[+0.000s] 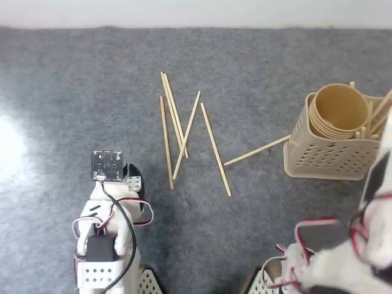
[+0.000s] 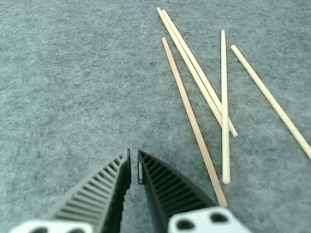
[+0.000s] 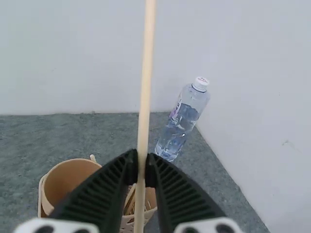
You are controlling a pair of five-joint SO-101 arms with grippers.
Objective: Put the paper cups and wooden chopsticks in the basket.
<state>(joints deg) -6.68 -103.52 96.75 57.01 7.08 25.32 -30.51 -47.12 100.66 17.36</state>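
Several wooden chopsticks (image 1: 177, 122) lie scattered on the grey carpet, also seen in the left wrist view (image 2: 194, 121). One more chopstick (image 1: 257, 150) lies with its end by the beige basket (image 1: 324, 156). The basket holds stacked paper cups (image 1: 340, 107) and a few chopsticks. My left gripper (image 2: 134, 158) is shut and empty, low over the carpet just left of the scattered sticks (image 1: 133, 176). My right gripper (image 3: 139, 167) is shut on an upright chopstick (image 3: 146, 73), above the basket (image 3: 41, 199) and its cups (image 3: 73, 179).
A water bottle (image 3: 182, 121) stands on the carpet by the wall corner beyond the basket. A white wall runs along the carpet's far edge. Open carpet lies to the left of the chopsticks and in front of the basket.
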